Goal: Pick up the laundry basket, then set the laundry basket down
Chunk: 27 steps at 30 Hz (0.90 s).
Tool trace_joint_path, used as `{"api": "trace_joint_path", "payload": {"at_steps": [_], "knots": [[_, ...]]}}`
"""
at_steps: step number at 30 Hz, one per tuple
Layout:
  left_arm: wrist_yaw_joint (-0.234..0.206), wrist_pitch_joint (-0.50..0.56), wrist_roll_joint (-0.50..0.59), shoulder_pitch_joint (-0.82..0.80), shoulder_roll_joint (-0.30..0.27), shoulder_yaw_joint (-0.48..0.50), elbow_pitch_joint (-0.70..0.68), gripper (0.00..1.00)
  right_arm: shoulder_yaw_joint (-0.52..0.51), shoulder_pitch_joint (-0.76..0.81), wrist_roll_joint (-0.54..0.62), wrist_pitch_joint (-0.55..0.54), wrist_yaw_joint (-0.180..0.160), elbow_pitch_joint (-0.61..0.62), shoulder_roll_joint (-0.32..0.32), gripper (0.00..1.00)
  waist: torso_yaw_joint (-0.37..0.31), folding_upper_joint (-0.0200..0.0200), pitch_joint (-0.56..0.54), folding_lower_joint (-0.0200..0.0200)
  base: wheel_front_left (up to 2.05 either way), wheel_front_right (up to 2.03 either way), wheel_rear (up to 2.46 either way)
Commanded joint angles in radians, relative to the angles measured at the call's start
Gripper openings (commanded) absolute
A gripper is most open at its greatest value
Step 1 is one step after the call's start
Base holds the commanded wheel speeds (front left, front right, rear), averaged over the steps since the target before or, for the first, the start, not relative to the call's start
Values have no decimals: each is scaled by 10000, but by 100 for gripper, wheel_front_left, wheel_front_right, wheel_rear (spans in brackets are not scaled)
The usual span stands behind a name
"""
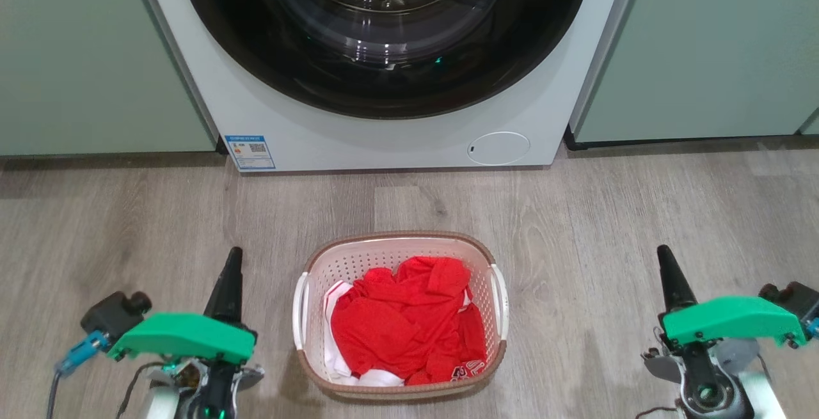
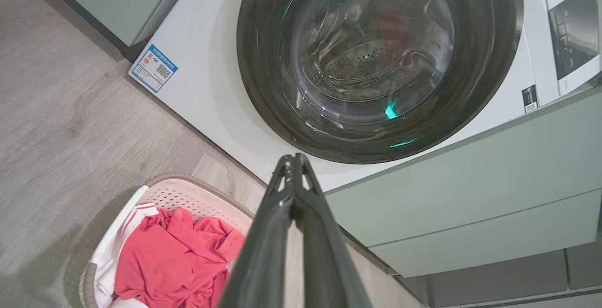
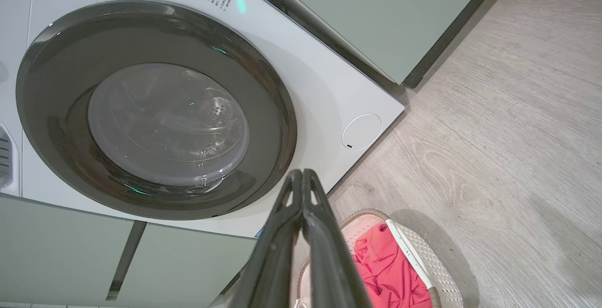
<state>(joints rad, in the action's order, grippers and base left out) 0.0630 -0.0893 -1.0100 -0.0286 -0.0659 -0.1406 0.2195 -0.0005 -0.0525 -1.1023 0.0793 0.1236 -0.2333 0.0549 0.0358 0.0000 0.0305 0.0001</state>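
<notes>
Basket (image 1: 358, 264) sits on the floor (image 1: 576, 227) between my left claw (image 1: 234, 254) and right claw (image 1: 663, 252), both pinched closed, empty.

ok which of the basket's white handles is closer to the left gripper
The left handle of the laundry basket, on the side facing the left gripper; the right handle sits across the red clothes.

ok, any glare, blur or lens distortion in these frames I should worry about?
Head view: even light, sharp, room reflections on the washer door, soft shadow beside the laundry basket. Left wrist view: wide-angle bend in straight edges, teal glints on that door, left tool soft up close. Right wrist view: same bend, right tool soft, basket shadow on the floor.
</notes>
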Motion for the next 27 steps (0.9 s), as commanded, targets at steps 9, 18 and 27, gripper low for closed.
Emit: {"api": "trace_joint_path", "payload": {"at_steps": [9,18,27], "knots": [[216,280,-1183,-597,-179,595,-186,0,-94,-447,-1007,-325,44,226,170,0,-60,0,-46,-1,0,0,0],[314,571,-2289,-631,-180,910,-97,0,-250,-464,-1925,-612,50,157,172,0,-123,0,-94,-1,0,0,0],[403,838,-3279,-661,-176,1199,-16,0,-393,-479,-2749,-875,55,95,170,0,-180,0,-138,-1,0,0,0]]}}
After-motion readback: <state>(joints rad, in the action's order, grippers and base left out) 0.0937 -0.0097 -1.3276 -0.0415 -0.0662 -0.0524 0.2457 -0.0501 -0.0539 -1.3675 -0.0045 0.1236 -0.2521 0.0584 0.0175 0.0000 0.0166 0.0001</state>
